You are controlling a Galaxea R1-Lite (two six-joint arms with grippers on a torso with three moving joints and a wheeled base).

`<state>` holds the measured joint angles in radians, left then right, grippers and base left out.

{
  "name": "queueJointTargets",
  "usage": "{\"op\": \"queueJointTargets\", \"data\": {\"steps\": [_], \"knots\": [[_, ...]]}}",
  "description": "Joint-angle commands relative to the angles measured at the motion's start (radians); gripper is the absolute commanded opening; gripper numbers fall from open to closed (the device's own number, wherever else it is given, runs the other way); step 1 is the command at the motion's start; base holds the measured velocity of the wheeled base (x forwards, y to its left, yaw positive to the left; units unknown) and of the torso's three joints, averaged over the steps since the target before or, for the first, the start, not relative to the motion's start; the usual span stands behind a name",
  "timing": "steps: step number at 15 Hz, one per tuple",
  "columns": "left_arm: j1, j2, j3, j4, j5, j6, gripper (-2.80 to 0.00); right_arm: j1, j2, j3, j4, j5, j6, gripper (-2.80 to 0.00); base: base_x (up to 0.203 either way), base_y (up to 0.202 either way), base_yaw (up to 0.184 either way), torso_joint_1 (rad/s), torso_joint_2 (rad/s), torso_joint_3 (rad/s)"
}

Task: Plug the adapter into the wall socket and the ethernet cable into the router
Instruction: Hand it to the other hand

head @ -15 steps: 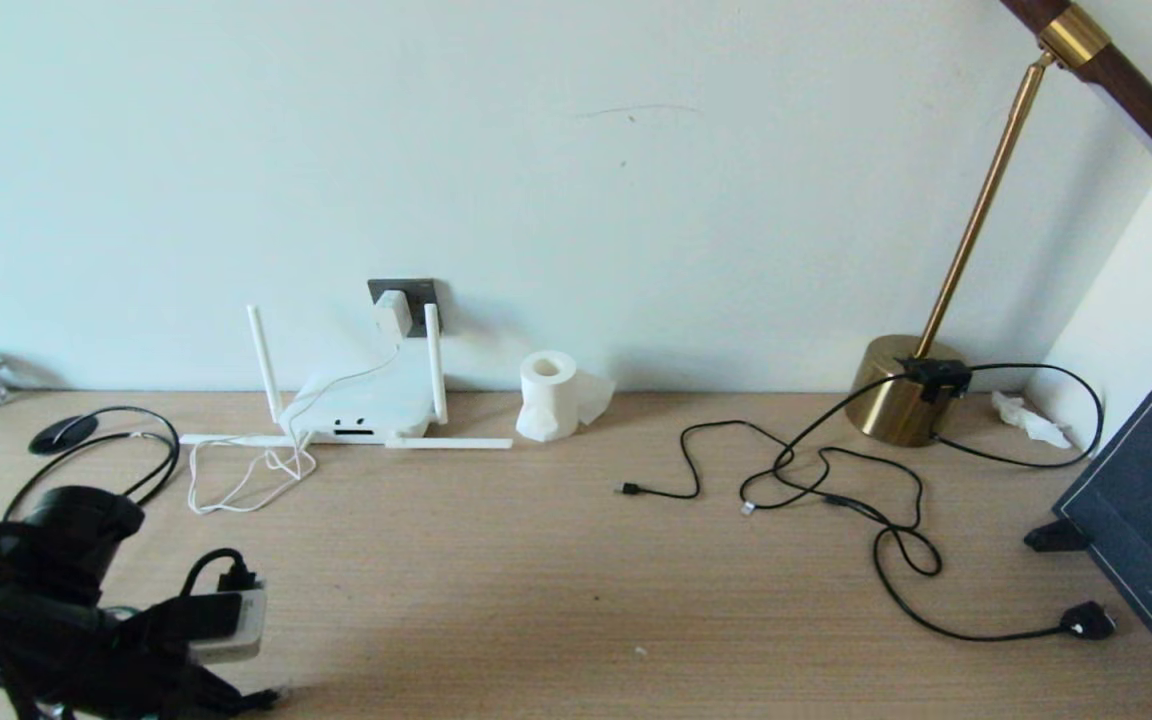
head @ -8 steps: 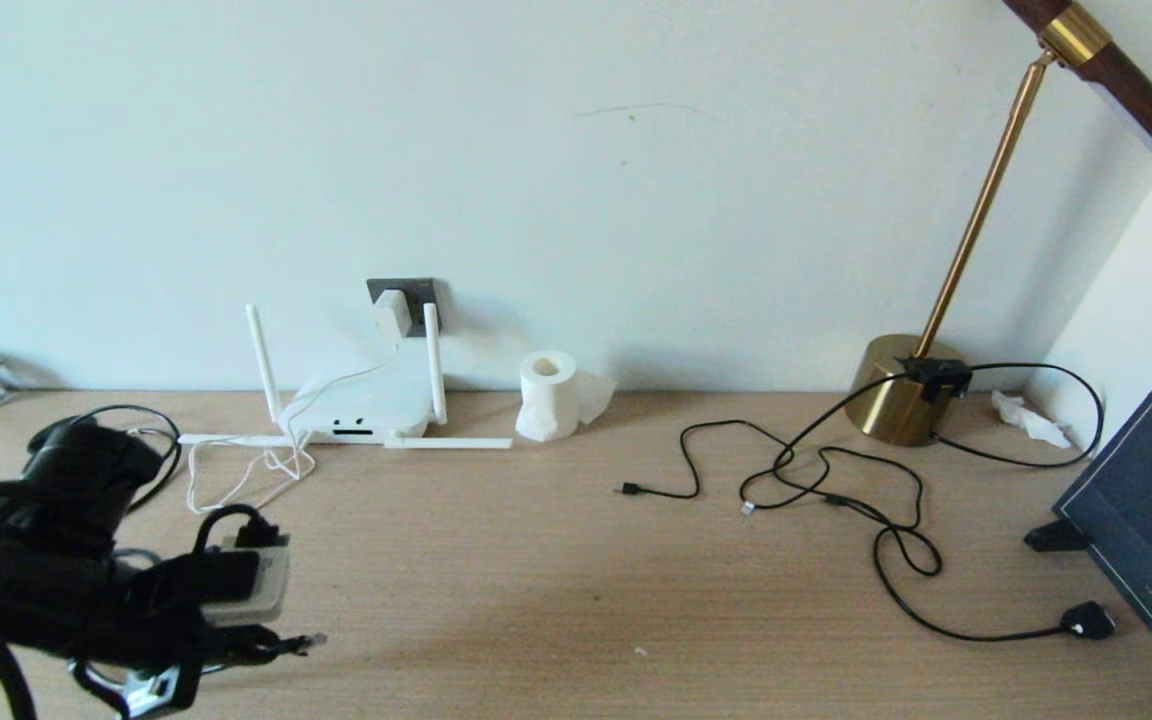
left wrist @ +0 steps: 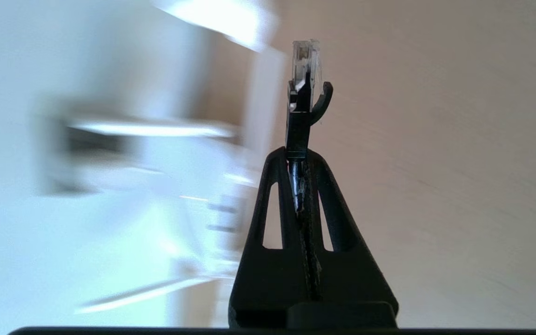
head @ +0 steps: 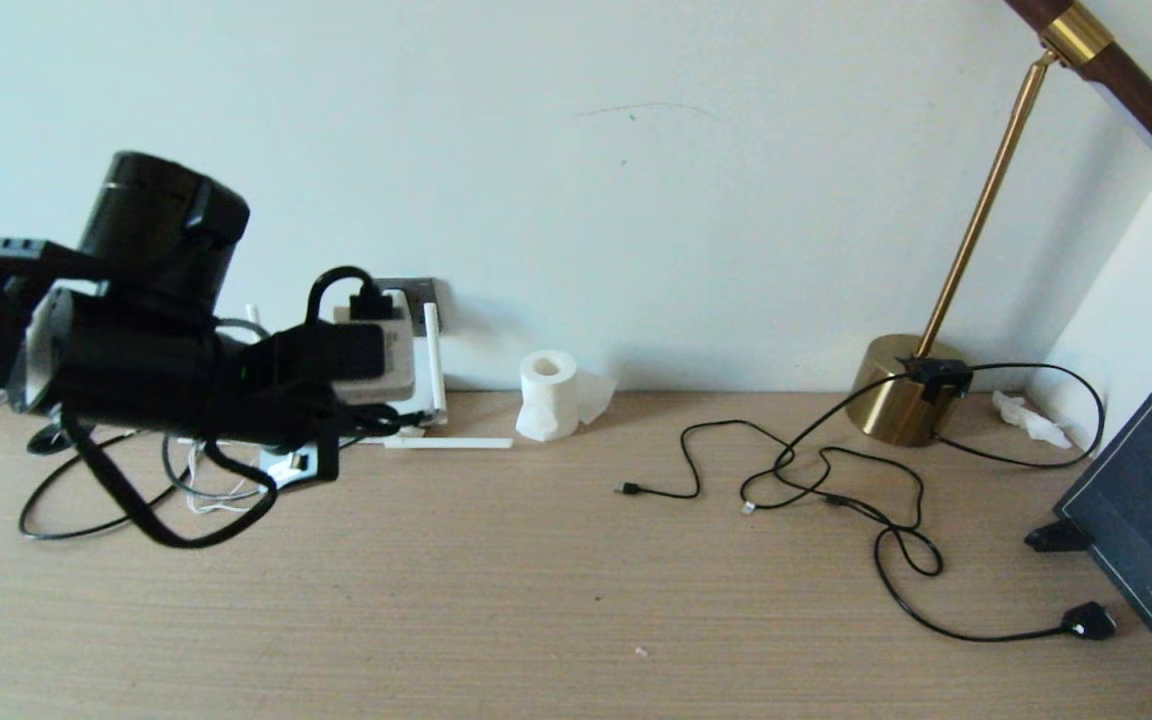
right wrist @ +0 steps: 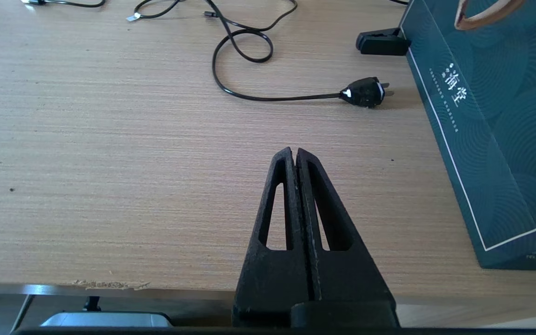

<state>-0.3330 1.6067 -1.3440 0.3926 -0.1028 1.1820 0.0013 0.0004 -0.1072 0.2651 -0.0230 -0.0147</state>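
My left gripper (head: 404, 421) is raised in front of the router and shut on the ethernet cable (left wrist: 304, 70). Its clear-tipped plug sticks out past the fingertips (left wrist: 275, 160). The plug points right, past the router (head: 422, 409), whose white body is mostly hidden behind my arm. One upright antenna (head: 431, 365) and one lying flat (head: 451, 442) still show. In the left wrist view the router (left wrist: 156, 186) is a white blur beside the plug. A corner of the wall socket (head: 424, 290) shows above; the adapter is hidden behind my wrist. My right gripper (right wrist: 294, 152) is shut and empty over the table's front edge.
A tissue roll (head: 546, 395) stands right of the router. A brass lamp base (head: 896, 395), tangled black cords (head: 836, 480) and a black power plug (head: 1086, 620) lie at the right. A dark teal box (head: 1151, 500) leans at the far right edge.
My left arm has risen from the table's front left corner and swung back towards the router, carrying the cable plug with it. Nothing else has moved but the black cable loop at the left.
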Motion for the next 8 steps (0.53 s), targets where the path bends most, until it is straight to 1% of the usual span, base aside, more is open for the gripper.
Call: {"op": "queueJointTargets", "data": {"steps": [1, 2, 3, 5, 6, 7, 8], "knots": [[-0.097, 0.025, -0.119, -0.001, 0.09, -0.005, -2.8, 0.0, 0.001, 0.0, 0.002, 0.001, -0.003, -2.8, 0.0, 0.0, 0.0, 0.0, 0.0, 0.0], [-0.144, 0.027, -0.134, -0.004, 0.132, -0.016, -2.8, 0.0, 0.001, 0.0, 0.002, 0.001, -0.005, -2.8, 0.0, 0.0, 0.0, 0.0, 0.0, 0.0], [-0.194, 0.029, -0.137, -0.017, 0.161, -0.028, -2.8, 0.0, 0.001, 0.0, 0.002, 0.001, -0.005, -2.8, 0.0, 0.0, 0.0, 0.0, 0.0, 0.0], [-0.306, 0.039, -0.128, -0.081, 0.207, -0.049, -2.8, 0.0, 0.0, -0.008, -0.003, 0.001, -0.004, -2.8, 0.0, 0.0, 0.0, 0.0, 0.0, 0.0], [-0.356, 0.038, -0.109, -0.121, 0.239, -0.055, -2.8, 0.0, 0.01, -0.057, -0.01, 0.01, 0.013, -2.8, 0.0, 0.0, 0.0, 0.0, 0.0, 0.0], [-0.378, 0.031, -0.069, -0.165, 0.257, -0.06, -2.8, 0.0, 0.039, -0.145, -0.012, 0.033, 0.054, -2.8, 0.0, 0.0, 0.0, 0.0, 0.0, 0.0], [-0.384, 0.028, -0.043, -0.218, 0.262, -0.061, -2.8, 0.002, 0.093, -0.24, -0.01, 0.074, 0.114, -2.8, 0.0, 0.0, 0.0, 0.0, 0.0, 0.0]]}}
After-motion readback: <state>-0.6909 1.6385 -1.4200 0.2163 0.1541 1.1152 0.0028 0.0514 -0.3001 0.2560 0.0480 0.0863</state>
